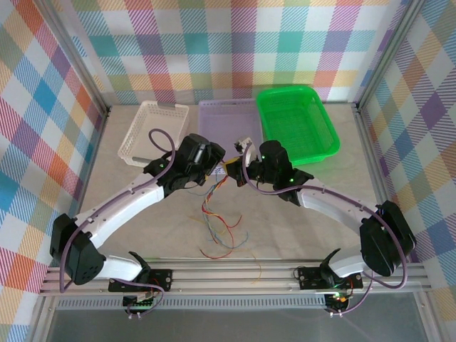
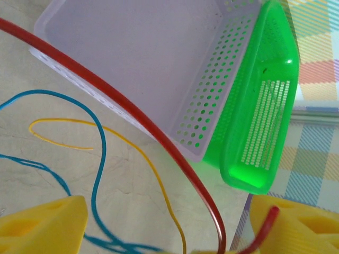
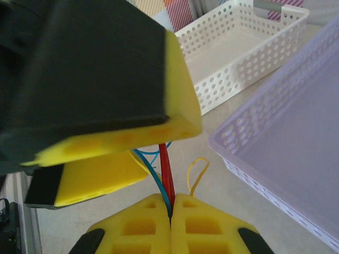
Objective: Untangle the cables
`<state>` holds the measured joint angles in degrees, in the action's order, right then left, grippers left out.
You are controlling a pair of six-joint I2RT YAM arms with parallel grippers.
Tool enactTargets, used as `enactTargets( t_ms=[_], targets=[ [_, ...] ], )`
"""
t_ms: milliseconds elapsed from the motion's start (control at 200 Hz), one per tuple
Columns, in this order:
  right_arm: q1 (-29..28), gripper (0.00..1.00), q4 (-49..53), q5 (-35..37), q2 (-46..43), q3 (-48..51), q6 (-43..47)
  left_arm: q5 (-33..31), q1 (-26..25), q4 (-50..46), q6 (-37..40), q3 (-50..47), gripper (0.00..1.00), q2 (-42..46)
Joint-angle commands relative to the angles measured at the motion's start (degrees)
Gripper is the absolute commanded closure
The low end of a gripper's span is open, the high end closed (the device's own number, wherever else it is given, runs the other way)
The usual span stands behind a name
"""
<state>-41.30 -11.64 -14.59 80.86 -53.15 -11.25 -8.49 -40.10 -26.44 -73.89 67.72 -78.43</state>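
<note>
Over the bench, right end effector pinches red cable; left end effector, spread around it, may tighten tangles if pulled.

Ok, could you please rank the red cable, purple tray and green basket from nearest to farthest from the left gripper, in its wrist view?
1. Red cable, between the left gripper fingers.
2. Purple tray, ahead, upper centre.
3. Green basket, beyond it, right.

surface: pale beige | far edge: white basket left, lilac tray middle, green basket right | centre-near: loose cables
</note>
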Motion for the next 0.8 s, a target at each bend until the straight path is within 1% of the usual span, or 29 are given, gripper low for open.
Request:
enactTargets(
  t_ms=[0, 105, 170, 315, 460, 690, 735, 795],
  targets=[
    [-0.8, 1.00, -4.0, -1.1, 0.4, 0.3, 1.2, -1.8, -0.7, 2.1, -0.8, 1.2, 0.27, -0.8],
    [-1.0, 1.00, -4.3, -1.3, 0.8, 0.6, 1.5, -2.0, -0.6, 3.0, -0.7, 1.3, 0.36, -1.4],
    [-1.1, 1.00, -4.7, -1.6, 0.8, 0.9, 1.6, -2.5, -0.7, 3.2, -0.6, 1.3, 0.45, -1.3],
    [-1.2, 1.00, -5.0, -2.5, 0.9, 1.2, 1.9, -4.3, -0.7, 3.3, -0.2, 1.7, 0.57, -1.3],
    [-1.2, 1.00, -5.4, -2.7, 0.7, 1.6, 2.2, -4.4, -0.7, 3.3, 0.1, 2.4, 0.70, -2.2],
    [-1.2, 1.00, -5.8, -3.0, -0.1, 2.2, 2.5, -4.5, -0.7, 4.0, 0.0, 2.2, 0.82, -3.2],
    [-1.2, 1.00, -5.7, -2.9, -0.2, 2.2, 2.5, -4.4, -0.6, 4.0, 0.1, 2.5, 0.87, -3.4],
    [-1.3, 1.00, -5.9, -2.9, -0.4, 2.4, 2.5, -4.4, -0.6, 3.9, 0.3, 2.7, 0.97, -3.6]
  ],
)
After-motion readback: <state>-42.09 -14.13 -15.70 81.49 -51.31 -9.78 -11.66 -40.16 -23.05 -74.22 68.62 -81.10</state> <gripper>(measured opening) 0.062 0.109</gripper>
